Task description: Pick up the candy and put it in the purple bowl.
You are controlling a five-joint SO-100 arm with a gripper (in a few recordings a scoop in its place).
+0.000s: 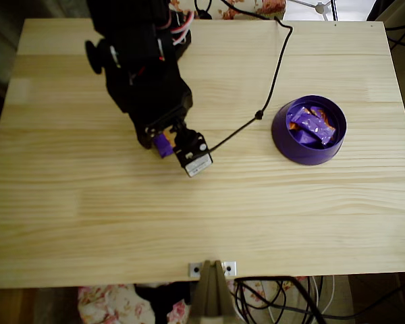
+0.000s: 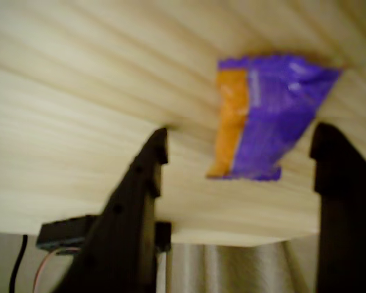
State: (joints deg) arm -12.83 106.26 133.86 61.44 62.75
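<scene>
The black gripper [image 2: 241, 159] is low over the wooden table [image 1: 202, 223], and its two fingers are spread wide. Between them lies the candy [image 2: 265, 116], purple with an orange side. The fingers do not press it; there is a gap on each side, so nothing is being held. In the overhead view the candy [image 1: 163, 144] is a small purple bit peeking out from under the arm, left of the middle of the table.

The purple bowl [image 1: 281, 138] sits well apart from it, over on the right side in the overhead view. It already has some wrapped candies [image 1: 312, 123] inside (I cannot count them for sure). So part of the job looks done, but this candy is not yet picked up. What is left, I think: close the fingers on it, lift it, carry it to the bowl and let go.

There is lots of bare table between the candy and the bowl, so the way looks open. One thing to watch is the black cable [image 1: 273, 81] that runs across the table and passes just beside the bowl's left rim. The arm may brush it on the way. The bowl sits near the right edge of the table, so a hard bump could push it toward that edge. The candy itself is far from any edge.
</scene>
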